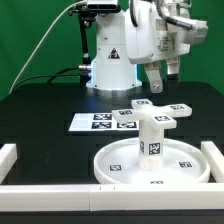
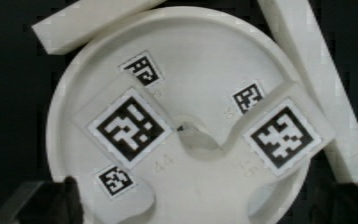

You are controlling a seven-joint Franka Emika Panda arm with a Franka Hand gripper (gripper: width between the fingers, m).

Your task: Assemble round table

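Observation:
The round disc (image 1: 112, 170) lies flat at the front of the table. The short leg (image 1: 151, 140) stands upright on its hub. The cross-shaped base (image 1: 150, 110) sits on top of the leg. My gripper (image 1: 158, 82) hangs open and empty above and just behind the base, touching nothing. In the wrist view I look down on the disc (image 2: 202, 55) with small tags, and on the base (image 2: 274, 138) with larger tags closer to the camera. The gripper (image 2: 197, 205) shows dark fingers (image 2: 51, 200) set wide apart at the picture's edge, with nothing between them.
The marker board (image 1: 100, 121) lies behind the disc towards the exterior view's left. White border rails run along the left (image 1: 10, 158), front (image 1: 60, 190) and right (image 1: 214, 152). Two rails show in the wrist view (image 2: 87, 28). The robot base (image 1: 110, 65) stands at the back.

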